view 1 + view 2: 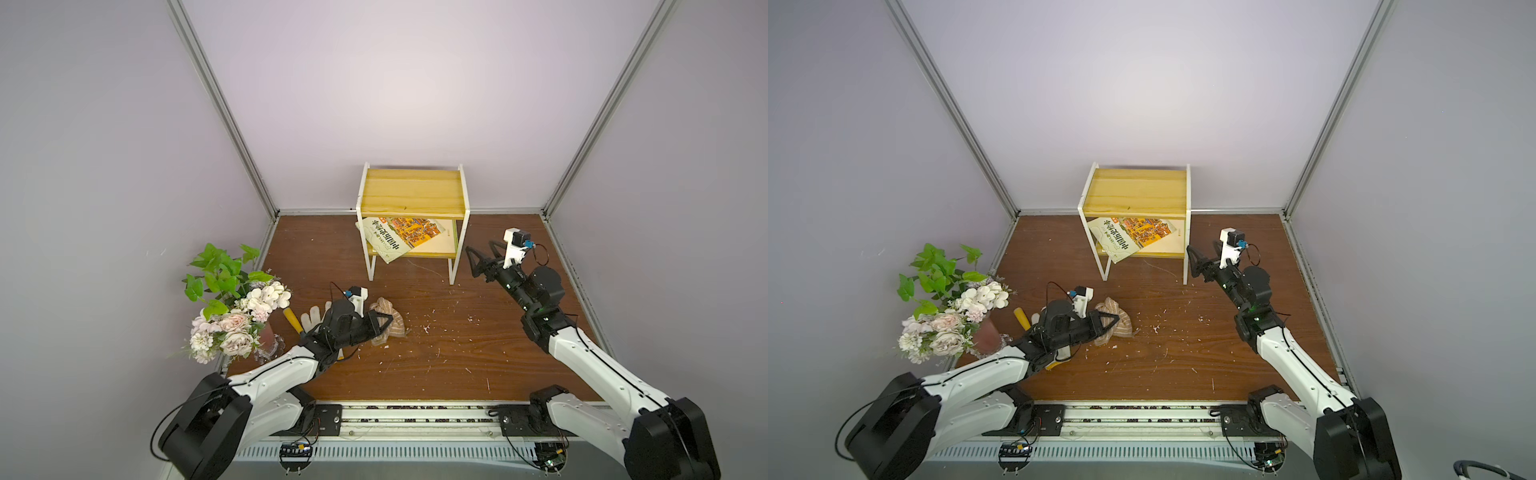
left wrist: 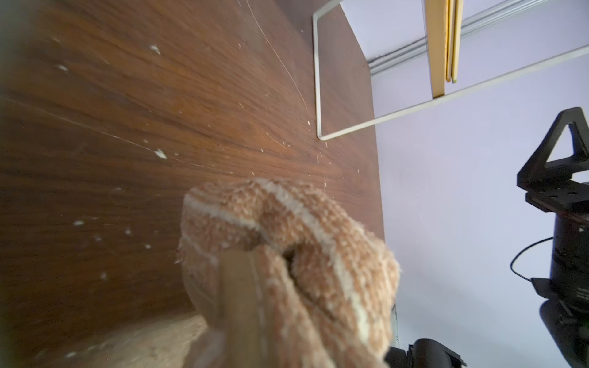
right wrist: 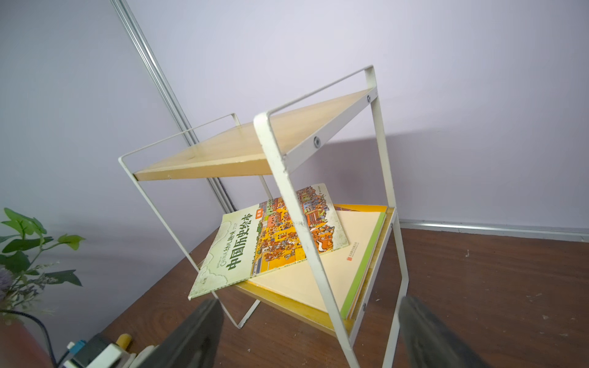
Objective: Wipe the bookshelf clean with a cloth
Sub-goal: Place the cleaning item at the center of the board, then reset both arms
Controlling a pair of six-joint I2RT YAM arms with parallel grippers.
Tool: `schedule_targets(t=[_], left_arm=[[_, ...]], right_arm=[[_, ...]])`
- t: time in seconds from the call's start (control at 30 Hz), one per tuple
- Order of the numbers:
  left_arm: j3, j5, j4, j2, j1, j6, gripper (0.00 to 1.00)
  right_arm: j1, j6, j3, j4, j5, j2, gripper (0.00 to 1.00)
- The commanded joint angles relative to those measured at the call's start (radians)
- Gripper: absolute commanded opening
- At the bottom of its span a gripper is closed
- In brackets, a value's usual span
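Tan cloth (image 1: 384, 306) in tight left jaws

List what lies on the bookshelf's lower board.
A picture book lies askew on a larger cream book, one corner overhanging the front of the lower board. The books hide most of that board; whatever is beneath them cannot be seen.

The bookshelf (image 1: 411, 195), white-framed with two yellow boards, stands upright at the back of the table (image 1: 457, 357), its top board bare, while the tan, pale-striped cloth (image 1: 397, 328) sits bunched up well in front of it.
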Motion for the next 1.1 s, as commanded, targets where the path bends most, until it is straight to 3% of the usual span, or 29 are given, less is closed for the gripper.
schedule_targets(t=[0.0,0.03,0.1,0.17,0.23,0.27,0.3,0.43,0.53,0.63,0.83,1.07], left_arm=[[0.049,0.078,0.127,0.088,-0.010,0.030,0.12],[0.066,0.068,0.092,0.123,-0.011,0.076,0.19],[0.142,-0.032,-0.106,0.182,-0.010,0.185,0.45],[0.218,-0.172,-0.351,0.219,-0.011,0.271,0.56],[0.249,-0.261,-0.468,0.199,-0.013,0.315,0.66],[0.253,-0.286,-0.490,0.170,-0.013,0.327,0.77],[0.256,-0.331,-0.519,0.122,-0.013,0.333,0.97],[0.265,-0.551,-0.625,-0.015,-0.013,0.341,1.00],[0.250,-0.761,-0.658,-0.102,-0.014,0.357,1.00],[0.208,-0.927,-0.605,-0.159,-0.013,0.393,1.00],[0.127,-1.224,-0.434,-0.218,0.018,0.430,1.00],[-0.018,-1.138,-0.090,-0.231,0.276,0.568,1.00]], right_arm=[[0.001,-0.026,0.001,-0.006,0.039,-0.028,0.90],[0.001,-0.031,0.001,-0.018,0.042,-0.031,0.91],[0.000,-0.041,-0.003,-0.029,0.048,-0.036,0.93],[0.000,-0.053,-0.008,-0.045,0.066,-0.046,0.96],[0.000,-0.069,-0.015,-0.059,0.108,-0.060,0.99],[0.000,-0.074,-0.020,-0.064,0.142,-0.066,0.99],[0.001,-0.073,-0.033,-0.065,0.212,-0.078,0.99],[0.000,-0.071,-0.099,-0.040,0.499,-0.103,0.99],[-0.001,-0.092,-0.207,0.081,0.768,-0.117,0.99],[-0.002,-0.131,-0.329,0.233,0.938,-0.120,0.99],[-0.021,-0.124,-0.410,0.279,1.029,-0.109,0.99],[-0.085,-0.052,-0.485,0.266,1.045,-0.097,0.99]])
